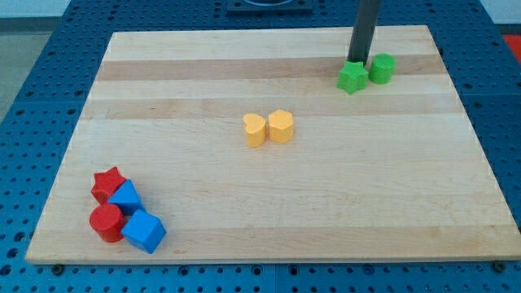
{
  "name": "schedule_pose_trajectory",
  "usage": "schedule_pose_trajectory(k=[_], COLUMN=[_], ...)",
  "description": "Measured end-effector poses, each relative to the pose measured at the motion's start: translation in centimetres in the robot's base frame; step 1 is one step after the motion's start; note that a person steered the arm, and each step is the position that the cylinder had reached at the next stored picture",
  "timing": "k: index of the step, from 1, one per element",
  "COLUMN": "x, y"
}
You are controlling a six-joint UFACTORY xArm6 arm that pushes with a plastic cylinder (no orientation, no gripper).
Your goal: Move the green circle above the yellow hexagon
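At the near left sit a red star (107,182), red cylinder (106,222) and two blue blocks (134,218). Mid-board, a yellow heart (255,129) touches the yellow hexagon (281,126). Far right, my tip (357,61), a bare rod with no claw, meets the green star (352,77), the green circle (382,68) just right.

Colours on our pale striped wood desk (326,203)

We see two green blocks (367,73), two yellow (269,128), two red (107,203), two blue (136,216), dark rod (365,28).

Pale wooden board (269,203) rests on a blue perforated table (32,73). Lighting is even. Grey floor strip visible at the view's top corners.
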State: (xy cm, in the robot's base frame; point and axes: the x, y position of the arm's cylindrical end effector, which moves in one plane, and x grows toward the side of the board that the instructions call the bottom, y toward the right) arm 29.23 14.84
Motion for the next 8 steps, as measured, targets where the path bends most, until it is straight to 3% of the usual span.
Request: schedule_pose_trajectory(k=[1,2,4,8], x=[0.0,-3.2,-0.4,-0.3], y=[0.0,0.0,4.5,9.8])
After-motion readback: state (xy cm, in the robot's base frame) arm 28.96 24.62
